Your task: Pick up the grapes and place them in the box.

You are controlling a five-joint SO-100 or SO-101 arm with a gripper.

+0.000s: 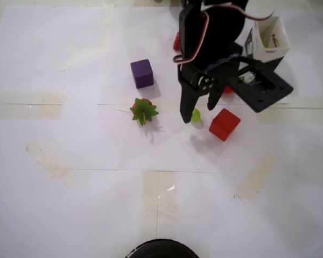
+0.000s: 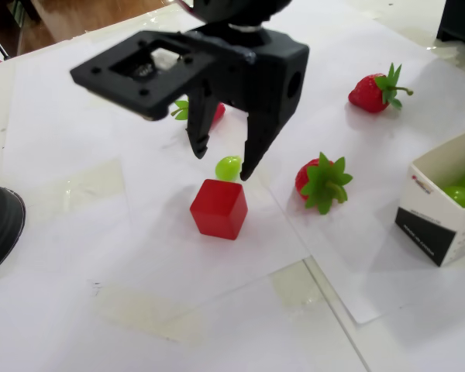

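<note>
The tool (image 2: 221, 164) is spread wide and holds nothing. In the fixed view one grape (image 2: 228, 167) lies on the white worktop (image 2: 139, 294), between the two black tips, closer to the right tip. In the overhead view the grape (image 1: 196, 114) peeks out just right of the long tip.

What could go wrong? The red cube (image 2: 218, 208) sits just in front of the grape, very close. If the tool comes down a bit too near, a tip could hit the cube and push it. The grape is small, round and shiny, so it could pop out or roll away when the tips squeeze, most of all if they close off to one side.

The box (image 2: 446, 208) stands at the right, well apart from the tool, with green grapes already inside. A strawberry (image 2: 322, 182) lies between the grape and the box, so the tool may need to lift high over it.
</note>
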